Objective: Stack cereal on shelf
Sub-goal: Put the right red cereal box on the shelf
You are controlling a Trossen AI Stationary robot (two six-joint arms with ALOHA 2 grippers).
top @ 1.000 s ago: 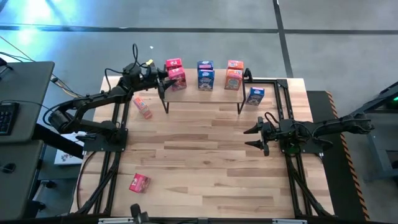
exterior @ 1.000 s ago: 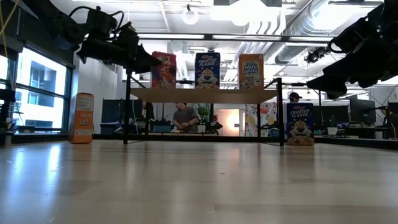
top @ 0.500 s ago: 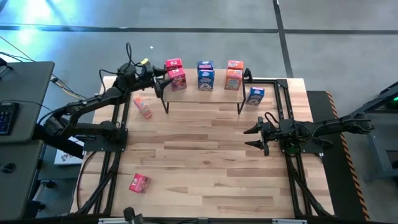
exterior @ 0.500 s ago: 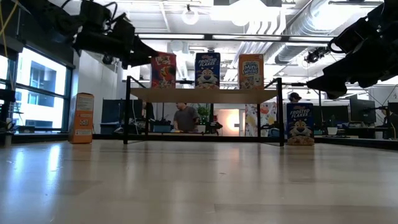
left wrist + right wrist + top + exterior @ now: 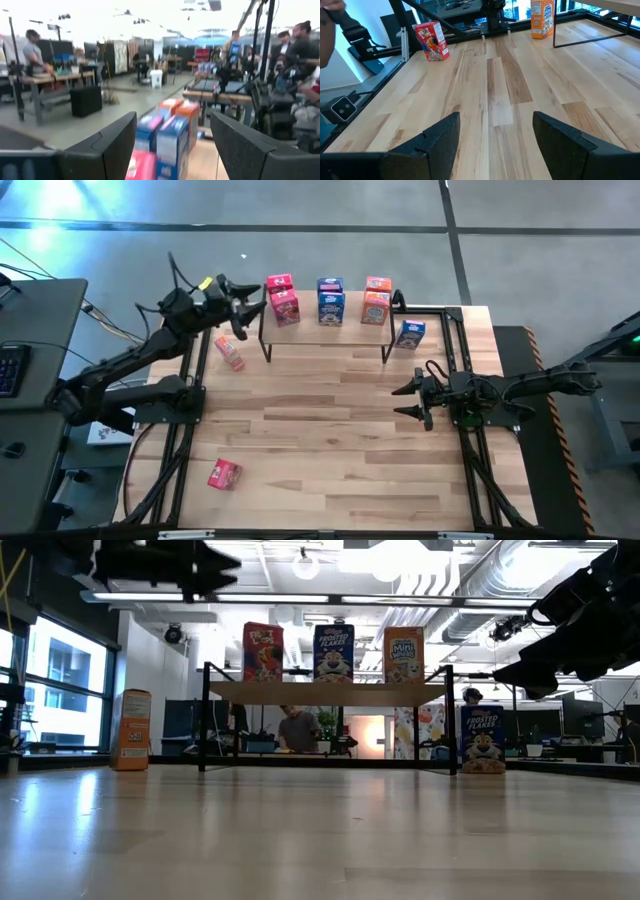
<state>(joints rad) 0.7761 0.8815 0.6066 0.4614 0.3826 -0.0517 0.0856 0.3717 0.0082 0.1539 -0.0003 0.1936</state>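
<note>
Shelf: we see the low riser with a light wooden plank top and thin black metal legs (image 5: 325,328) standing at the far side of the table, just to the side of the left gripper's tips and well apart from the right gripper.
Cereal on the shelf: a pink-red cardboard box (image 5: 285,307) stands nearest the left gripper, a blue Frosted Flakes box (image 5: 331,307) in the middle, an orange-fronted Mini Wheats box (image 5: 375,307) at the far end; behind each one we see a second box of the same colour.
Cereal off the shelf: a blue box (image 5: 410,334) stands on the table beside the shelf's end leg, beyond the right gripper; an orange box (image 5: 230,352) stands below and beside the left gripper; a pink-red box (image 5: 224,474) lies at the near side, far from both grippers.
Left gripper: we find the left gripper (image 5: 250,310) raised off the table, well above the box tops, pointing at the pink-red box on the shelf without touching it; its dark fingers (image 5: 117,145) are spread apart with nothing between them.
Right gripper: the right gripper (image 5: 403,400) hangs over bare wood at mid-table, fingers (image 5: 442,140) spread, holding nothing.
Table: the larger wooden tabletop (image 5: 330,450) carries everything.
Room: we make out a person (image 5: 297,728) beyond the table, seen under the shelf.
</note>
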